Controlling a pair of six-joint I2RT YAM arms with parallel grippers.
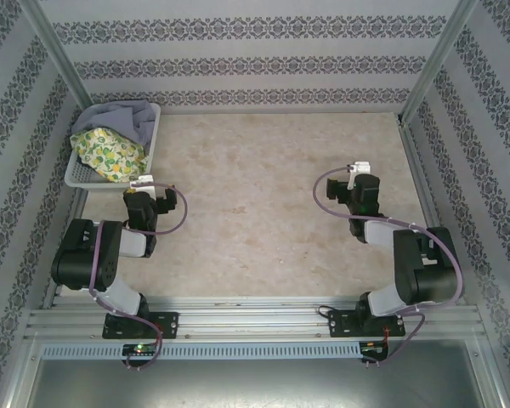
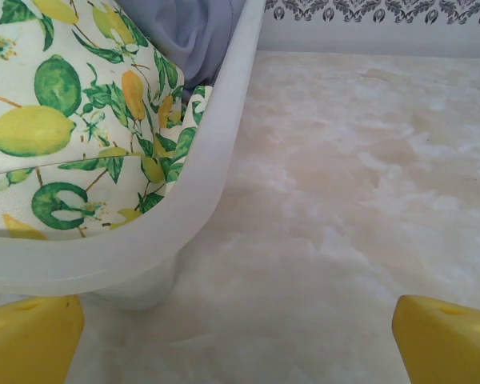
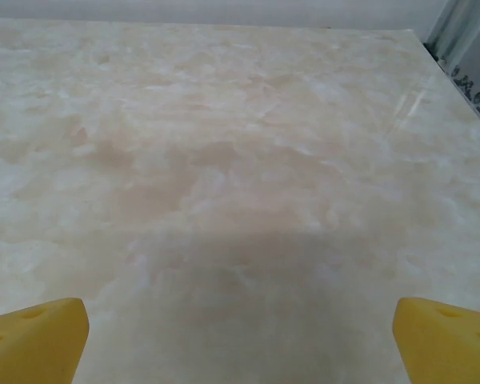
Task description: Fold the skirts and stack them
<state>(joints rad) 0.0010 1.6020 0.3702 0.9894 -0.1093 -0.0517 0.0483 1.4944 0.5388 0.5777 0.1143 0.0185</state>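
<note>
The skirts lie bundled in the basket (image 1: pixel 153 127) at the far left corner of the desk (image 1: pixel 263 221). The yellow skirt (image 2: pixel 64 120) sits on top at the near end, and the grey skirt (image 2: pixel 196 32) lies behind it toward the far end. I cannot make out a third skirt. I judge the cloth to be light and limp: it will sag and trail when lifted rather than move as a block, and it cannot break. I would take the yellow skirt first, pinching a raised fold or a hem close to the near rim and catching one layer only, so that the grey skirt is not dragged out with it. The left tool (image 2: pixel 236 352) stands at its widest and holds nothing. It hovers just beside the near right corner of the basket without gripping the rim. The right tool (image 3: pixel 236 348) is likewise spread wide and empty, over bare desk on the right, well apart from the basket.
</note>
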